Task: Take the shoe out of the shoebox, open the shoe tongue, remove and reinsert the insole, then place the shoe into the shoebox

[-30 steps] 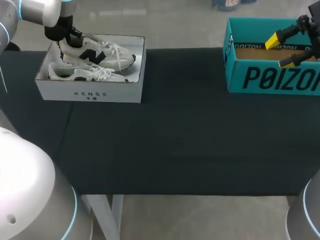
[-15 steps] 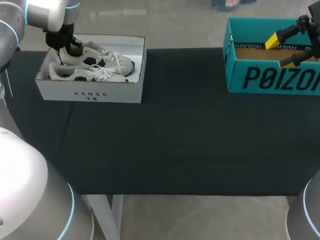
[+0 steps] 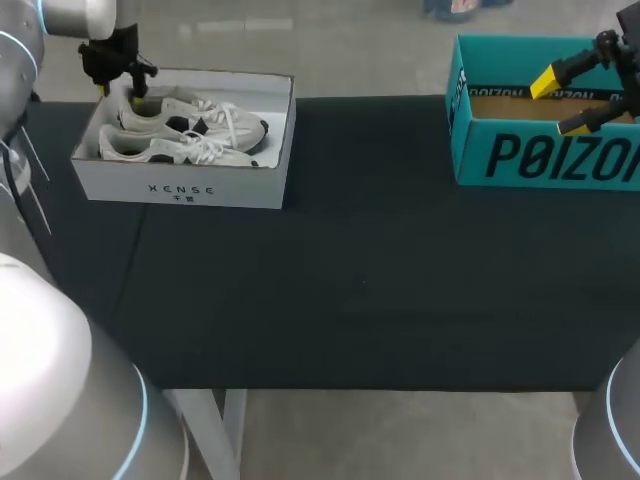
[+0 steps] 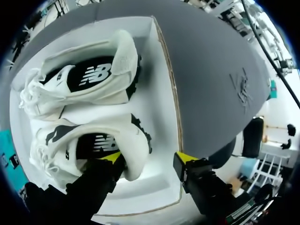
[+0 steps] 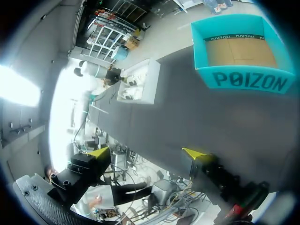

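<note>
A white shoebox (image 3: 180, 185) at the table's far left holds a pair of white sneakers with dark logos, lying side by side. The far shoe (image 3: 190, 110) and the near shoe (image 3: 160, 148) both point their heels to the box's left wall. My left gripper (image 3: 115, 65) hovers over the far left corner of the box. In the left wrist view this gripper (image 4: 147, 159) stands open, with the heel of the far shoe (image 4: 84, 140) beside one fingertip and the other shoe (image 4: 89, 79) further ahead. My right gripper (image 3: 562, 102) hangs open and empty in front of the teal box.
A teal cardboard box (image 3: 545, 155) with a brown floor stands at the far right, also seen ahead of the right gripper (image 5: 147, 153) as the teal box (image 5: 243, 82). Dark cloth covers the table (image 3: 380, 260) between the two boxes.
The left gripper lowered the far shoe into the white box and is now opening to let go of its heel. The right arm stayed still.
</note>
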You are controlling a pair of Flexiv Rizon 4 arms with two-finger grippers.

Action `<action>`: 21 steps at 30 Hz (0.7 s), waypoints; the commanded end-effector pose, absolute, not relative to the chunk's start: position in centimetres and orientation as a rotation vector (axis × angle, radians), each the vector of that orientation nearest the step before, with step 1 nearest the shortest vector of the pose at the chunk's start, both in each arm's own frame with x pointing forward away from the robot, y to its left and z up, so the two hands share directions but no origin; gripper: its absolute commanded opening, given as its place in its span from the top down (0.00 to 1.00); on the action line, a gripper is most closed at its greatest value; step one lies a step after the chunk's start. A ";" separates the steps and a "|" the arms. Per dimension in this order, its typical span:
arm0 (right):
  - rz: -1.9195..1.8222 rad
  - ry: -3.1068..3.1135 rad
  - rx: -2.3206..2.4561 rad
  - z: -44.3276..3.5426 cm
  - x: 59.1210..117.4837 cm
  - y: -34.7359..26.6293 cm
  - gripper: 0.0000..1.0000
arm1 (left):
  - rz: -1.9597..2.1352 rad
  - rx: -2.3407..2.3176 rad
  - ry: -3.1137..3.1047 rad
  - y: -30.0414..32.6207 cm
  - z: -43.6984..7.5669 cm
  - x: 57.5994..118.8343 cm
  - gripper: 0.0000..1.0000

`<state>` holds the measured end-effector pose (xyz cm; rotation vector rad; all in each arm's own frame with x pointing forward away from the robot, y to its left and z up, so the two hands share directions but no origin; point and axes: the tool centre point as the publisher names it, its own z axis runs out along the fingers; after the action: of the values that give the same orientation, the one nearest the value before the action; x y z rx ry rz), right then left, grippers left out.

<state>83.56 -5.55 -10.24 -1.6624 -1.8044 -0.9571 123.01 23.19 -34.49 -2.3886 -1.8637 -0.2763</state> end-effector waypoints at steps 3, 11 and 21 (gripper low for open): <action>-0.952 -1.806 -1.662 -10.3 83.7 -5.5 0.00 | -0.219 -2.423 -1.848 21.4 -26.8 119.4 0.00; -0.952 -1.806 -1.662 -10.3 83.7 -5.5 0.00 | -0.401 -2.464 -1.933 19.8 -22.6 114.7 0.00; -0.952 -1.806 -1.662 -10.3 83.7 -5.5 0.00 | -0.279 -2.410 -1.893 20.4 -19.2 112.8 0.00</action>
<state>83.55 -5.52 -10.24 -1.6618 -1.8049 -0.9568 117.14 20.17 -21.57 -2.3996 -1.8842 -0.2313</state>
